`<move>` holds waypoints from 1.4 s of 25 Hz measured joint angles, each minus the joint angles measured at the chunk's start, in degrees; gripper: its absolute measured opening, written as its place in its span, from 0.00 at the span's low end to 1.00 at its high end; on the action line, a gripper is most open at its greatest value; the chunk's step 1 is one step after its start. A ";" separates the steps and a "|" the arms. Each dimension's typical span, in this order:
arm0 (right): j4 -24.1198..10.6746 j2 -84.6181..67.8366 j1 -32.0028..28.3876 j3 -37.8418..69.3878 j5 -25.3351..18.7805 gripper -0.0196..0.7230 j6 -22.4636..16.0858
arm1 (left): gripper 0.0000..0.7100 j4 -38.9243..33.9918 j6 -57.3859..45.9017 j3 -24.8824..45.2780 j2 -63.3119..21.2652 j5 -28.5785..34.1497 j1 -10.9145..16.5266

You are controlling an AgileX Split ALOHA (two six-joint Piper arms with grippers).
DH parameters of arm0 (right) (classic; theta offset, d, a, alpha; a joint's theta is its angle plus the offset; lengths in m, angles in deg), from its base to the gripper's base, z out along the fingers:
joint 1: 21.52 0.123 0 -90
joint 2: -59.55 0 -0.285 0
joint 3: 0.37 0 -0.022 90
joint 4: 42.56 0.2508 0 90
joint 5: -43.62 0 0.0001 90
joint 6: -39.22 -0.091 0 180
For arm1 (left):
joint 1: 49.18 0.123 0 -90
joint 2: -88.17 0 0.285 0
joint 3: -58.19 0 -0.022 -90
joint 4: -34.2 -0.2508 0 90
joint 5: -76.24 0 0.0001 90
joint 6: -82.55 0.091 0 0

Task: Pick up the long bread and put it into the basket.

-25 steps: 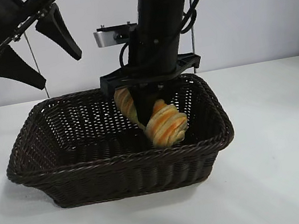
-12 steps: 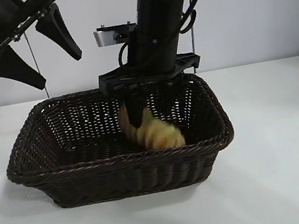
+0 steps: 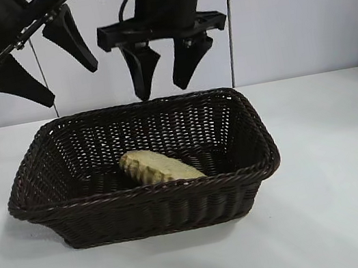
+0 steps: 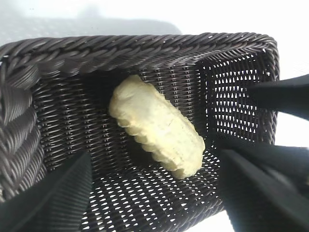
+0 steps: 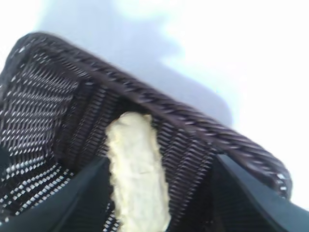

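Note:
The long bread (image 3: 159, 167) lies flat on the floor of the dark wicker basket (image 3: 248, 132), pale underside up. It also shows in the left wrist view (image 4: 154, 124) and the right wrist view (image 5: 136, 171). My right gripper (image 3: 167, 73) is open and empty, raised above the basket's back rim. My left gripper (image 3: 42, 64) is open and empty, high at the upper left above the basket's left end.
The basket stands on a white table (image 3: 344, 202) in front of a pale wall. Bare tabletop lies to the right of the basket and in front of it.
My right gripper opened and let go of the bread, which dropped and turned over onto the basket floor. The right gripper then rose above the rim. The left arm has not moved.

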 joint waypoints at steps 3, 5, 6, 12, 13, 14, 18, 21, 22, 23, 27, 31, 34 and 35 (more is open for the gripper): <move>0.82 0.00 -2.22 0.00 -0.19 0.64 0.00 | 0.75 0.00 0.00 0.00 0.00 0.00 0.00; 1.16 0.00 -3.50 0.00 -0.18 0.64 0.00 | 0.75 0.00 0.00 0.00 0.00 0.00 0.00; 1.28 0.00 -4.22 0.00 -0.18 0.64 0.00 | 0.75 0.00 0.00 0.00 0.00 0.00 0.00; 2.89 -1.74 -8.73 1.59 -0.20 0.64 2.59 | 0.75 -1.13 0.00 0.00 0.00 0.00 0.00; 3.02 -2.47 -9.50 2.36 -0.20 0.64 3.09 | 0.75 -1.13 0.00 0.00 0.00 0.00 0.00; 3.27 -3.28 -10.34 3.07 -0.20 0.64 3.26 | 0.75 -1.13 0.00 0.00 0.00 0.00 0.00; 3.87 -6.04 -13.16 5.70 -0.20 0.64 3.72 | 0.75 -1.13 0.00 0.00 0.00 0.00 0.00; 4.71 -8.15 -13.43 7.65 -0.20 0.64 4.36 | 0.75 -1.13 0.00 0.00 0.00 0.00 0.00; 5.06 -8.82 -13.43 8.57 -0.20 0.64 4.48 | 0.75 -1.13 0.00 0.00 0.00 0.00 0.00; 5.30 -9.59 -13.43 9.47 -0.20 0.64 4.54 | 0.75 -1.13 0.00 0.00 0.00 0.00 0.00; 5.64 -11.52 -13.43 12.63 -0.20 0.64 4.54 | 0.75 -1.13 0.00 0.00 0.00 0.00 0.00; 5.75 -11.87 -13.43 15.43 -0.20 0.64 4.54 | 0.75 -1.13 0.00 0.00 0.00 0.00 0.00; 5.75 -11.87 -13.43 17.06 -0.18 0.64 4.54 | 0.75 -1.13 0.00 0.00 0.00 -0.05 0.00; 5.75 -11.89 -13.43 17.44 -0.13 0.64 4.56 | 0.75 -1.13 0.00 0.00 0.00 -0.05 0.00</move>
